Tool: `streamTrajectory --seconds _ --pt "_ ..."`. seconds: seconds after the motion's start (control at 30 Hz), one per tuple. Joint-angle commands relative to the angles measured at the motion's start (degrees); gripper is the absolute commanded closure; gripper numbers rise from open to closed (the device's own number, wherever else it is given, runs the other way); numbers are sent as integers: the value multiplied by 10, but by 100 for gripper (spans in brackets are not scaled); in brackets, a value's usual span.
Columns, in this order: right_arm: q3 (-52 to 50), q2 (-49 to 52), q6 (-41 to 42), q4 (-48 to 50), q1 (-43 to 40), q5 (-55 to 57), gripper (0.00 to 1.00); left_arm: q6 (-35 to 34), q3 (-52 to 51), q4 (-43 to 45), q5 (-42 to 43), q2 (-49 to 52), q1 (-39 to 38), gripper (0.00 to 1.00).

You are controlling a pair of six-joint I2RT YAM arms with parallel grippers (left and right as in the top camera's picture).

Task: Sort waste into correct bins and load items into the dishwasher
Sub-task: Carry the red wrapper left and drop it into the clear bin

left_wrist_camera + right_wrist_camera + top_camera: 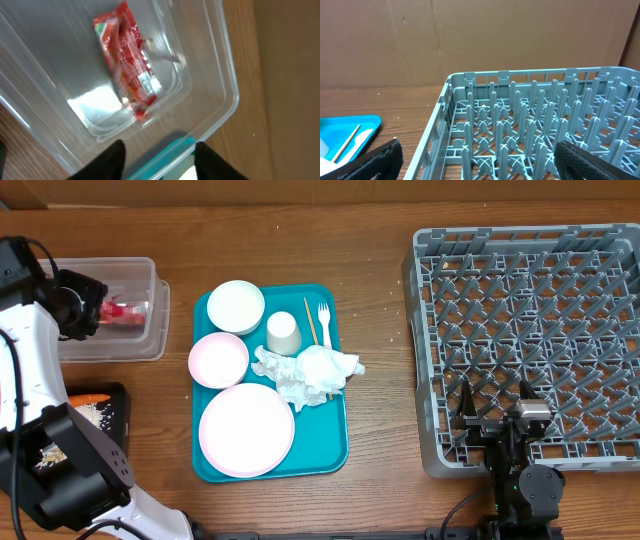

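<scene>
Left end effector (pixel 159 156) over clear tub (pixel 224 112), fingers apart, empty. Red snack wrapper (pixel 127 75) lies loose on tub floor, likely the packaging bin. Right end effector (pixel 480 161) spread wide, empty, at grey dish rack (pixel 530 82) edge.

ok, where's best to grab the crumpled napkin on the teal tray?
Probably from straight above, pinching the raised folds of the napkin on the lobe away from the cup. It lies low on the teal tray, with the cup and the plate crowding its other side.
</scene>
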Motion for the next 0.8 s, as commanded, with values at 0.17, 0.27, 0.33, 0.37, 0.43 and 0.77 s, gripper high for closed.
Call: streamTrajectory --seconds 0.17,0.27,0.33,0.37,0.43,0.77 --pt "-6 -4 -2 4 3 -2 0 197 12 27 334 -24 22 7" --pt "-6 -4 -2 4 3 -2 0 234 12 9 396 -35 2 5" --pt "-6 -4 -2 4 3 -2 0 275 12 -23 400 -46 -24 5" --pt "-6 -4 -2 4 3 -2 0 297 12 -40 396 -51 -40 5" --pt "-6 -4 -2 4 3 -2 0 330 12 -81 365 -63 -81 6" --pt "-6 -4 -2 4 3 -2 0 299 12 -256 136 -82 -330 11"
